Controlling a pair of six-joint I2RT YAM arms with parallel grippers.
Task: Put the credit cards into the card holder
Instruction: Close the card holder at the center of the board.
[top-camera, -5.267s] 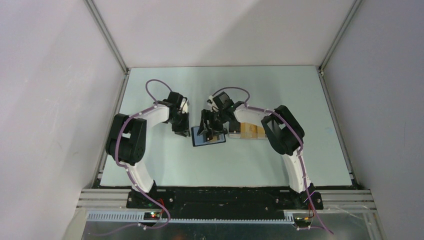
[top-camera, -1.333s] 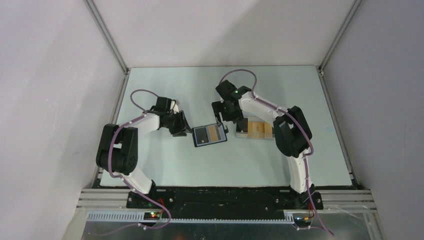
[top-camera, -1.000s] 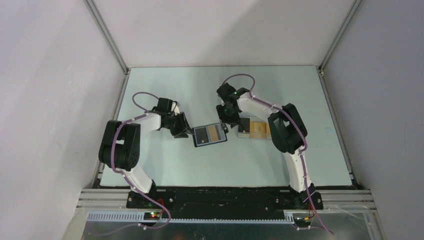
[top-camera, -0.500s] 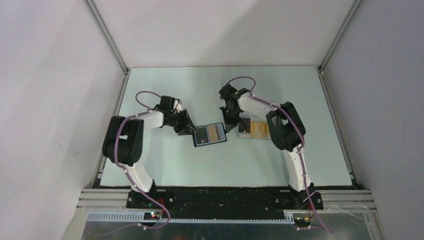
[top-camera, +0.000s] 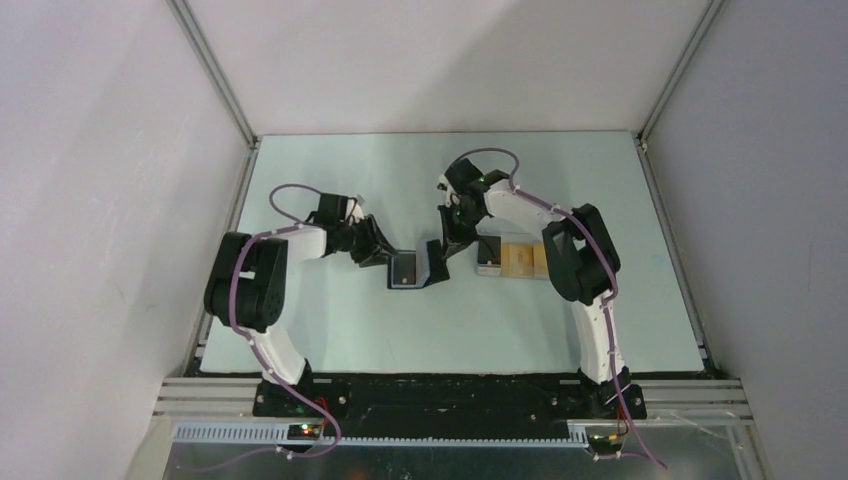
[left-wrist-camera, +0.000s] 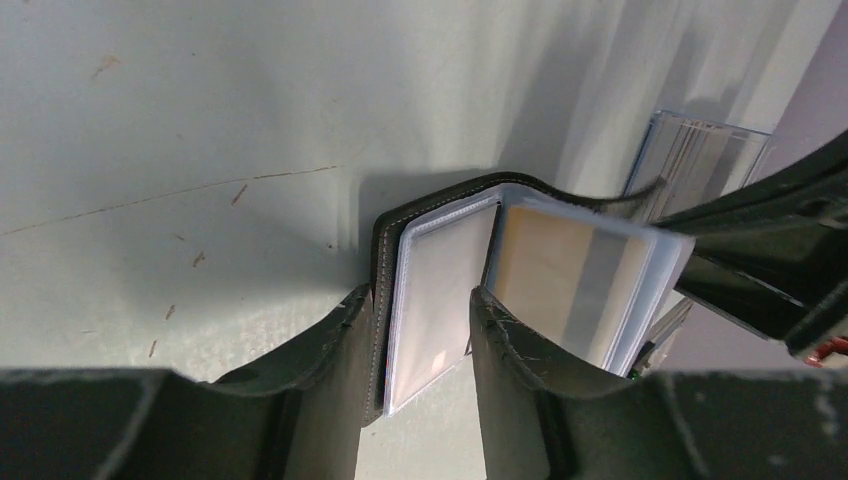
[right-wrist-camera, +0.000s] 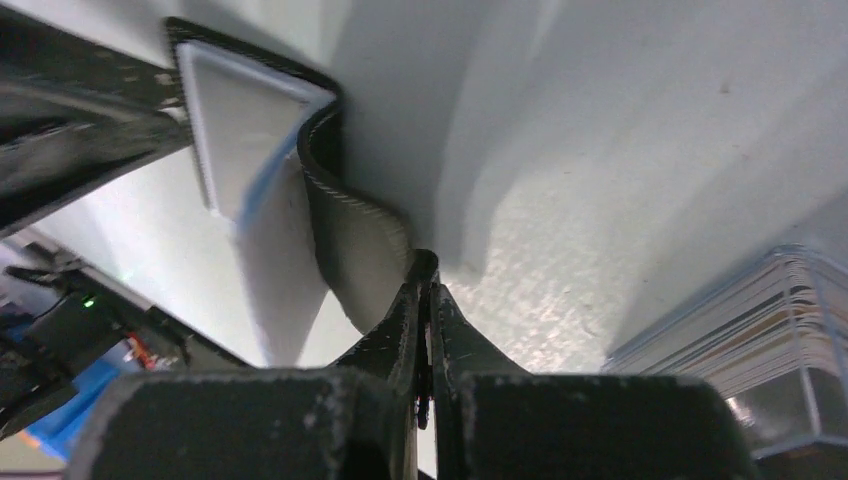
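Your left gripper (top-camera: 383, 255): part open at the left cover of the card holder (top-camera: 405, 271), which lies mid-surface (top-camera: 330, 330). Your right gripper (top-camera: 444, 253): pinched shut on its raised right flap. Credit cards (top-camera: 516, 258): stacked just to the right.

The pale green table (top-camera: 330, 330) is taken in whole by a fixed camera set high behind the arm bases, tilted down, at a distance. The left wrist camera is held low and very near, faced across the black folding card holder (left-wrist-camera: 382, 250) toward the right arm. The right wrist camera is held equally near, faced back toward the left arm. That holder (top-camera: 415, 268) (right-wrist-camera: 350, 250) and the clear rectangular plastic tray (top-camera: 486, 264) (left-wrist-camera: 700, 150) (right-wrist-camera: 805, 400) are shared by all three views.
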